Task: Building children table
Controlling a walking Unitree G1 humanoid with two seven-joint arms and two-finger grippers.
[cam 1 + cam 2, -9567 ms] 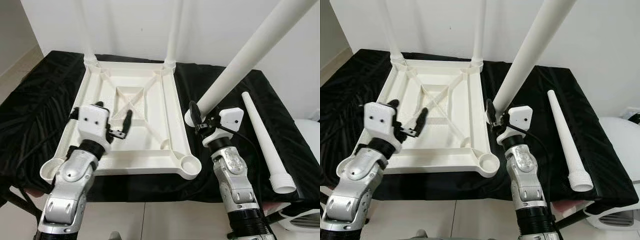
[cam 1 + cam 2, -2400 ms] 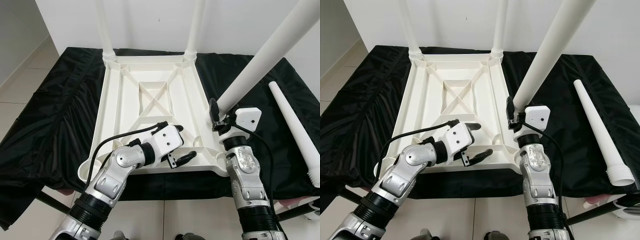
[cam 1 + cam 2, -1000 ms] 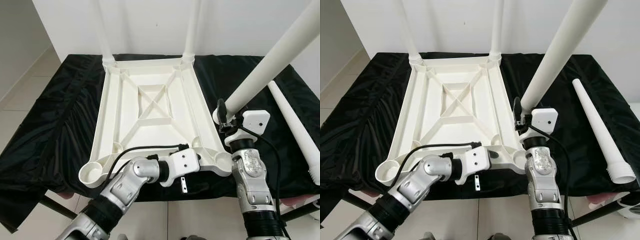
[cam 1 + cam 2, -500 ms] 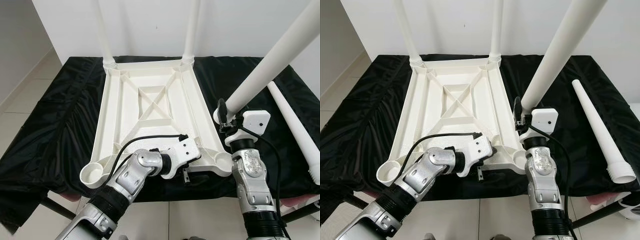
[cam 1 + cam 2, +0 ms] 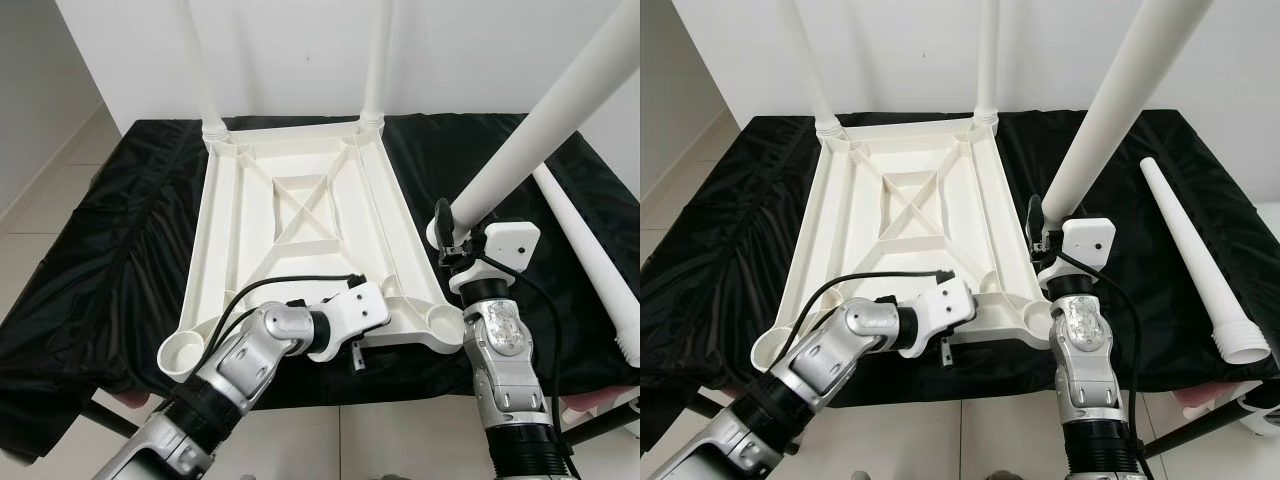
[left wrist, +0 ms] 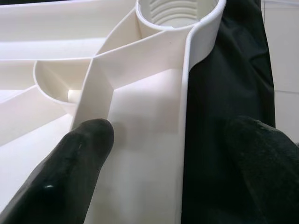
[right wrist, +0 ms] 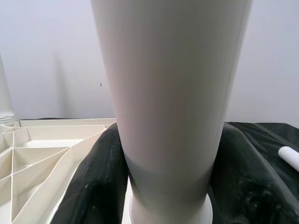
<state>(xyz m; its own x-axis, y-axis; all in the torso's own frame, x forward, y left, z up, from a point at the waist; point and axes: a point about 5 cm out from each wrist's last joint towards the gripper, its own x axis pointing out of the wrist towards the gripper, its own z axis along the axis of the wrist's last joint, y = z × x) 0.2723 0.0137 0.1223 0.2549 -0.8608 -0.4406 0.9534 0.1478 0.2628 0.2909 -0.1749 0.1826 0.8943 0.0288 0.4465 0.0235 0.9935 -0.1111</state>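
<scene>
- Fingers of the left end effector are spread, straddling the near rim of the upturned white table panel; one finger lies inside on the white plastic, the other outside over the black cloth.
- Wrist view of that arm shows a threaded corner socket just past the fingers, which the head views show only as a small round cup at the panel's near right corner.
- Right end effector pinches a white table leg near its wide end, the leg slanting up and away to the right; its wrist view shows a black finger on either side of the leg.
- Two legs stand upright in the far corner sockets; a fourth loose leg lies on the cloth, well to the right.
- Panel's near edge sits close to the tabletop's front edge; open cloth lies to left and right.
- Compared with half a second earlier, the left end effector has slid slightly left along the near rim; the right arm has stayed put.
</scene>
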